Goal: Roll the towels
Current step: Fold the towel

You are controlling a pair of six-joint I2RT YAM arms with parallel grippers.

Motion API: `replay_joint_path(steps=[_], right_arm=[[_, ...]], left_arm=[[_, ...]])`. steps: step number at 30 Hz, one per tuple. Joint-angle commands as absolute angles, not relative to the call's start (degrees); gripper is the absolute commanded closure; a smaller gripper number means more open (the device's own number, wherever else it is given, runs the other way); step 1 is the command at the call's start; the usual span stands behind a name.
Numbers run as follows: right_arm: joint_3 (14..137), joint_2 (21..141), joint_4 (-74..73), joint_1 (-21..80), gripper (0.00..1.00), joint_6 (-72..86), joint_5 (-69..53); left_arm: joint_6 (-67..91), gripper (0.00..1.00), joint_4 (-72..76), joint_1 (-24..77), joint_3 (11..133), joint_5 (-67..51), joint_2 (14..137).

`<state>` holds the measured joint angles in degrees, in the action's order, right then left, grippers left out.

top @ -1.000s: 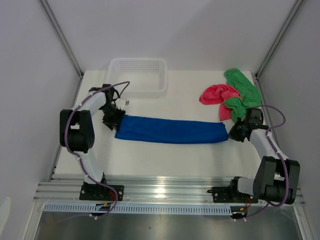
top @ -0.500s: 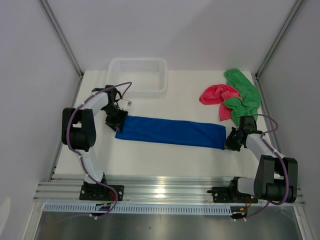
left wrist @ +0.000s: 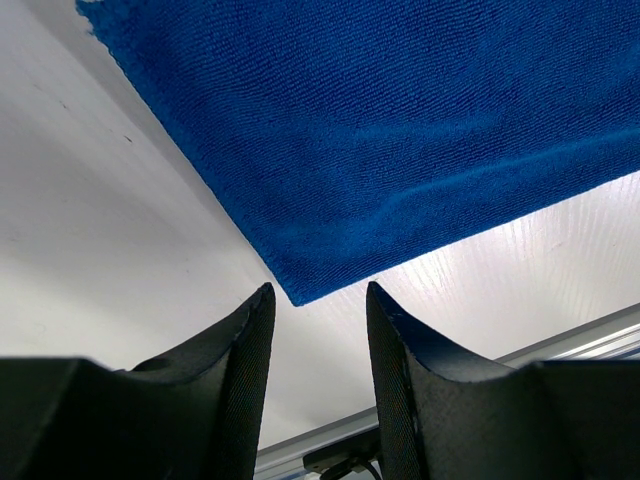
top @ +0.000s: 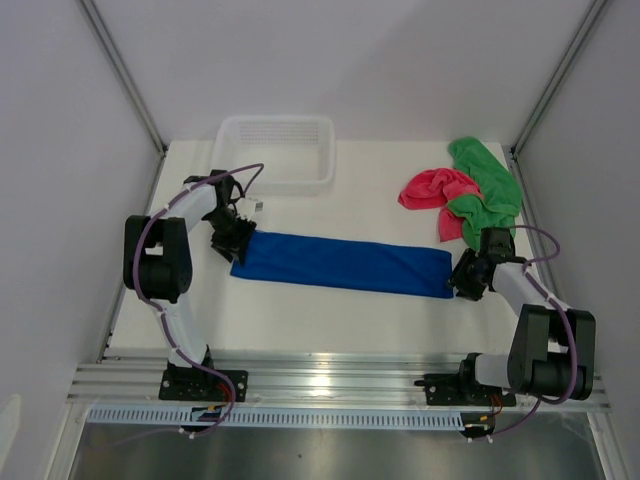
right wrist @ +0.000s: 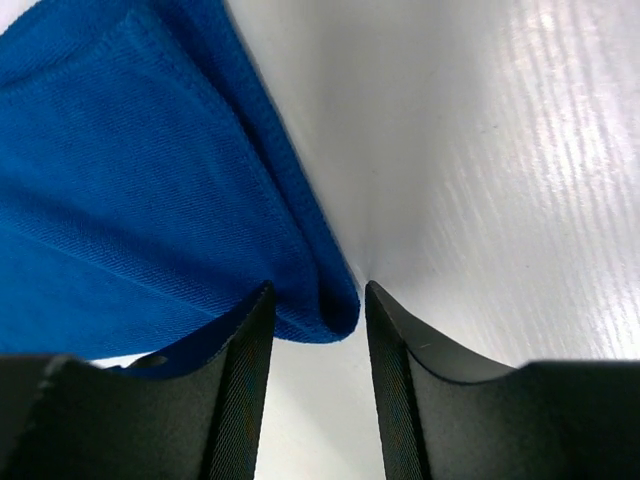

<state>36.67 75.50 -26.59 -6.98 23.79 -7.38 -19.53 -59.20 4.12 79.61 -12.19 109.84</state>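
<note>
**Right gripper lets go of the blue towel**

The blue towel (top: 345,263) lies flat as a long folded strip across the middle of the worktop (top: 330,325), its ends reaching toward the left and right edges. The right gripper (right wrist: 318,287) has just parted its jaws to a middling gap, and the towel's right corner sits loose at their mouth. The left gripper (left wrist: 318,290) stands about as wide, as before, with the left corner just ahead of it. Against a second ago, the strip's right end lies closer to the near edge. Straightening is still going on; rolling has not begun. The pink-red towel (top: 435,190) and green towel (top: 488,180) wait crumpled in the far right corner.
</note>
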Motion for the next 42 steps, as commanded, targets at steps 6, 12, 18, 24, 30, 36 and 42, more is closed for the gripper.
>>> replay_joint_path(steps=[6,12,18,24,30,36,42], right_arm=[[38.15,72.51,-29.53,-7.03,0.51,25.13,-5.09],[34.28,74.35,-24.18,-6.77,0.49,28.65,-8.79],[33.31,78.39,-20.74,-6.77,0.51,29.62,-9.23],[32.26,77.00,-20.22,-7.03,0.80,30.41,-8.26],[34.18,75.50,-20.04,-7.21,1.00,30.06,-9.14],[38.58,72.51,-23.55,-7.91,1.00,27.78,-8.35],[42.97,69.53,-28.56,-10.28,1.00,23.21,-7.47]], left_arm=[[-20.21,0.55,-58.62,4.22,80.07,-12.39,109.69],[-20.39,0.55,-58.54,4.22,79.98,-12.39,110.04],[-20.57,0.55,-58.54,4.22,79.89,-12.48,109.95],[-20.39,0.55,-58.36,4.22,79.72,-12.66,109.60],[-20.39,0.54,-58.45,4.22,79.72,-13.01,109.51],[-20.57,0.54,-58.80,4.13,80.24,-13.53,108.55],[-20.48,0.54,-59.94,4.13,81.47,-14.33,107.40]])
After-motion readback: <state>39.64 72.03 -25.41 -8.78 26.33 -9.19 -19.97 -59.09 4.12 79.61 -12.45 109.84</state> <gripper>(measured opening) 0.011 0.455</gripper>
